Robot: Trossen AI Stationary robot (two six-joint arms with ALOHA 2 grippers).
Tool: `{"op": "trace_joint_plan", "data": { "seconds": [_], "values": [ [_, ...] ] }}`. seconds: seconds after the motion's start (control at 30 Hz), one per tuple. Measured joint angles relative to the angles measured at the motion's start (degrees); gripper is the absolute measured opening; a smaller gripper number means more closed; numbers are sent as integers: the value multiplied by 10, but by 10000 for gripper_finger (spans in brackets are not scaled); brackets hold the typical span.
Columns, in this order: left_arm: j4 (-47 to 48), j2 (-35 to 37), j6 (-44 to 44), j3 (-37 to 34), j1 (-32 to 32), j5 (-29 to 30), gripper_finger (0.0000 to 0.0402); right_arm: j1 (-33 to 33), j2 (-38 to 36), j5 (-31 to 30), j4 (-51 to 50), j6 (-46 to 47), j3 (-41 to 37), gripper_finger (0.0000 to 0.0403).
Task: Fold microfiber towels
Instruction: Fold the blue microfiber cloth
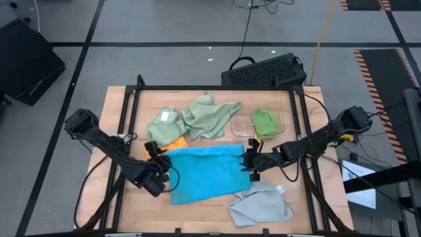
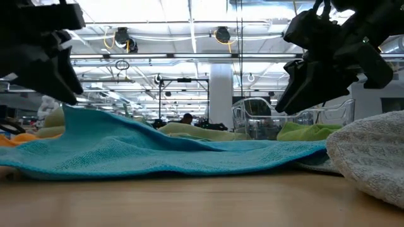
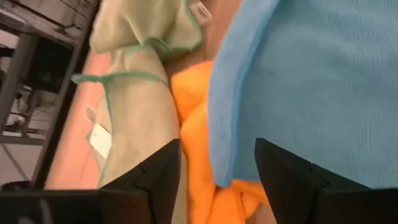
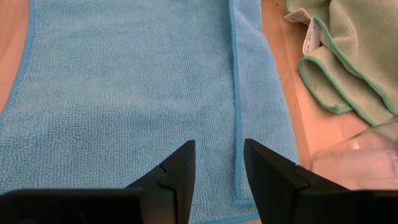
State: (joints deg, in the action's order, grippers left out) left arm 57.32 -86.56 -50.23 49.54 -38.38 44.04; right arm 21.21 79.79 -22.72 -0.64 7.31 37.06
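A bright blue towel (image 1: 204, 172) lies spread in the middle of the table, with a strip along its far edge (image 4: 252, 93) folded over. Its left far corner rests on an orange towel (image 1: 174, 141). My left gripper (image 1: 161, 166) is open over the blue towel's left edge (image 3: 224, 124), with orange cloth (image 3: 199, 143) below its fingers. My right gripper (image 1: 248, 160) is open just above the blue towel's right edge and clear of it (image 2: 303, 88). Two pale sage green towels (image 1: 164, 122) (image 1: 212, 115) lie crumpled at the back. A bright green towel (image 1: 264, 120) lies in the clear tray. A light grey towel (image 1: 261, 204) lies at the front right. My left gripper stands open, pointing down over the blue towel's left edge (image 3: 217, 149), where it lies on the orange towel. I cannot tell whether its fingers (image 3: 158, 180) touch the cloth.
A clear shallow plastic tray (image 1: 242, 125) stands at the back right and also shows in the right wrist view (image 4: 360, 155). A dark frame rail (image 1: 210, 87) runs round the table. Bare wood shows at the front left (image 1: 131, 210).
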Motion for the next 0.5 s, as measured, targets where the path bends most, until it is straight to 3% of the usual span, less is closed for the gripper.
{"op": "trace_joint_plan", "data": {
  "seconds": [0.13, 0.5],
  "values": [
    [-6, 0, 6, -20, 15, -28, 168, 0, 0, 0, 0, -2, 0, 128],
    [-41, 0, 36, -45, 31, -26, 61, 0, 3, 2, 2, -22, 0, 128]
  ]
}}
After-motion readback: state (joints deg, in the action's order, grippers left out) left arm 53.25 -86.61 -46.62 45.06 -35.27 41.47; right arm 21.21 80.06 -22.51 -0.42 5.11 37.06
